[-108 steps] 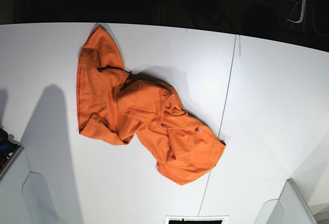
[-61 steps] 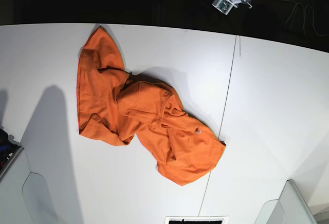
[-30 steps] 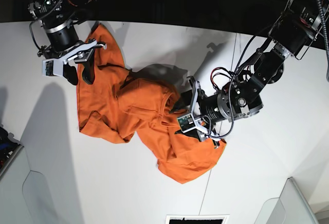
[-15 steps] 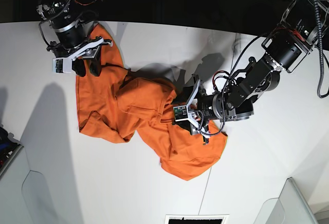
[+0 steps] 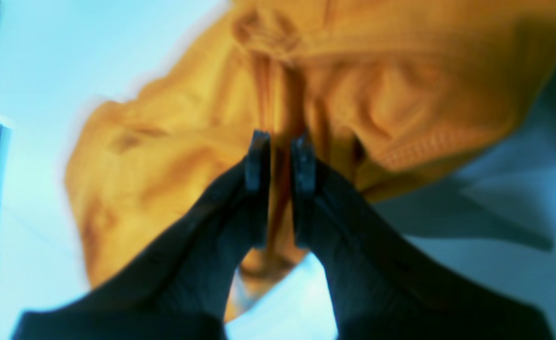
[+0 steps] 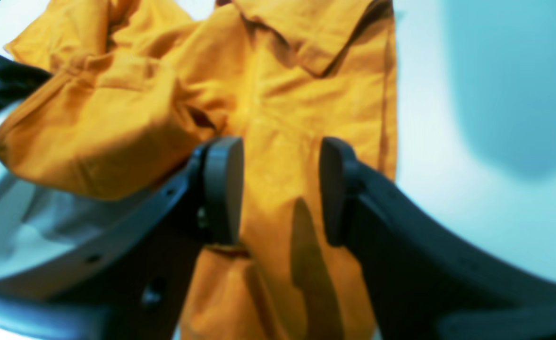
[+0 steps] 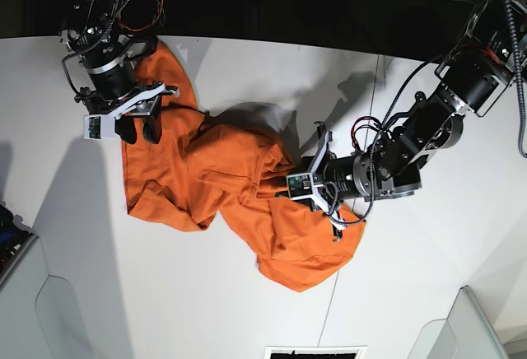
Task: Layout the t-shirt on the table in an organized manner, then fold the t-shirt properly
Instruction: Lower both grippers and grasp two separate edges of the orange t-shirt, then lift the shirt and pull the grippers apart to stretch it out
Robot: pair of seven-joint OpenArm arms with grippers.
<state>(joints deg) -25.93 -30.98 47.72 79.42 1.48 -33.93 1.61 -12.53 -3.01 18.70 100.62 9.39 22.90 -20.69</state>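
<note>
The orange t-shirt (image 7: 222,186) lies crumpled on the white table (image 7: 247,71), running from the far left to the near middle. My left gripper (image 7: 278,183) is at the bunched middle of the shirt. In the left wrist view it (image 5: 280,141) is shut on a raised fold of the t-shirt (image 5: 381,94). My right gripper (image 7: 138,131) is over the shirt's far left part. In the right wrist view it (image 6: 278,189) is open, its fingers (image 6: 223,189) straddling the flat cloth (image 6: 282,94). The white tag is hidden.
The thin dark seam (image 7: 377,71) crosses the table to the right of the shirt, partly under my left arm (image 7: 428,128). Translucent bins stand at the near left corner (image 7: 49,310) and the near right corner (image 7: 461,326). A dark-framed panel (image 7: 313,351) sits at the near edge.
Both arms came in from the far edge and reached the shirt. In the last half second my left gripper shifted a little toward the near right, gathering cloth; my right gripper moved slightly nearer.
</note>
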